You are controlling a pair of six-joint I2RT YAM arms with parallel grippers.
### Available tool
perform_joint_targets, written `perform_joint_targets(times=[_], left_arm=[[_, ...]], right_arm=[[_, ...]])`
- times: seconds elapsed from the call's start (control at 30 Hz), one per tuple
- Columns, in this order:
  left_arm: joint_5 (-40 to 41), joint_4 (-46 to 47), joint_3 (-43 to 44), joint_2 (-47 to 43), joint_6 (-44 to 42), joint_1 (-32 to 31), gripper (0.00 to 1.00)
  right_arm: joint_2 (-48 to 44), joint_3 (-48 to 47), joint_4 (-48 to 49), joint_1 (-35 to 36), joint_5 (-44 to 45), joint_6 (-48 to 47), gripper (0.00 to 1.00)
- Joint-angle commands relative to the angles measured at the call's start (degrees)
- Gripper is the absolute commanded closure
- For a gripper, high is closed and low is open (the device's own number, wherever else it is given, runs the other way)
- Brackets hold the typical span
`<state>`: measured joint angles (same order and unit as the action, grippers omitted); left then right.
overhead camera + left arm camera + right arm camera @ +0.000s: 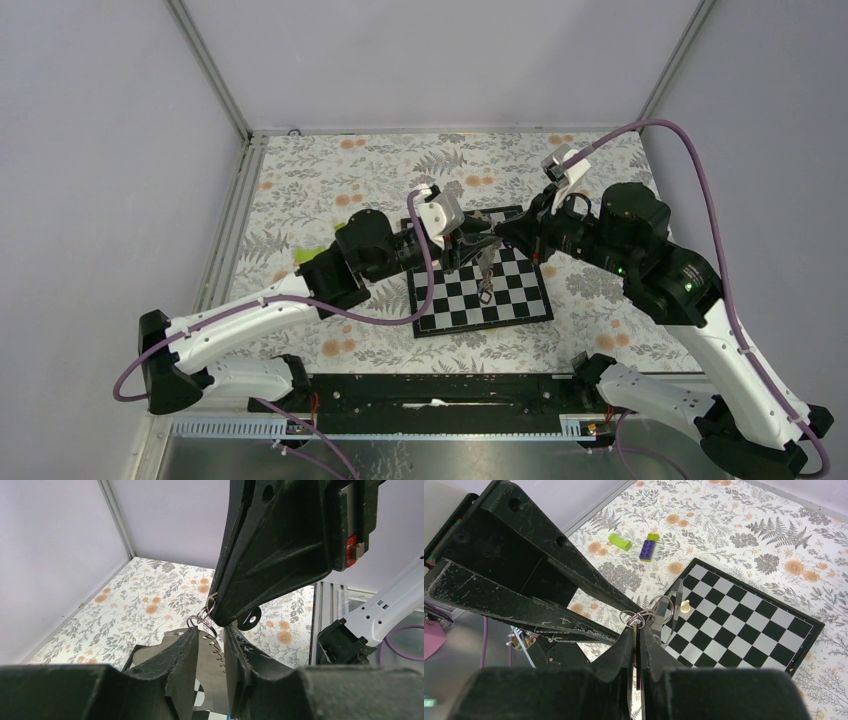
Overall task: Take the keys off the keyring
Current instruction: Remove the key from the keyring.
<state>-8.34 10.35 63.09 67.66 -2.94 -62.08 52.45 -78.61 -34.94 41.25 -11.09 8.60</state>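
Both grippers meet in the air above the chessboard. My right gripper is shut on a thin flat key; the key's round head shows under its fingertips. Small metal rings link that key to the keyring, whose grey-brown strap runs between the fingers of my left gripper. The left jaws stand a narrow gap apart around the strap, with a bit of blue clip deep between them. In the top view the strap hangs down toward the board.
A pale pawn stands on the chessboard just beyond the rings. A lime-green piece and a purple-and-yellow stick lie on the floral cloth to the left. Grey walls and a metal frame enclose the table.
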Motion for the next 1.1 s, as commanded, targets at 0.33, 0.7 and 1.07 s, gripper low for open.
perform_joint_targets(times=[0.33,0.7,1.07], left_arm=[[1.4,5.2,0.0,-0.7,-2.2,-0.2,0.69],[3.0,6.2,-1.3,-2.1,-4.2,-0.2,0.97],[-1.0,5.4,-3.6,-4.4,-7.3,-0.2,1.0]], right_arm=[[1.8,-3.9,-3.1,0.3,-8.4,-1.5,0.99],[1.7,-4.5,-6.1,0.4,-8.7,-2.8,1.0],[0.4,-5.7,-7.0,0.3,-2.7,-4.0,1.0]])
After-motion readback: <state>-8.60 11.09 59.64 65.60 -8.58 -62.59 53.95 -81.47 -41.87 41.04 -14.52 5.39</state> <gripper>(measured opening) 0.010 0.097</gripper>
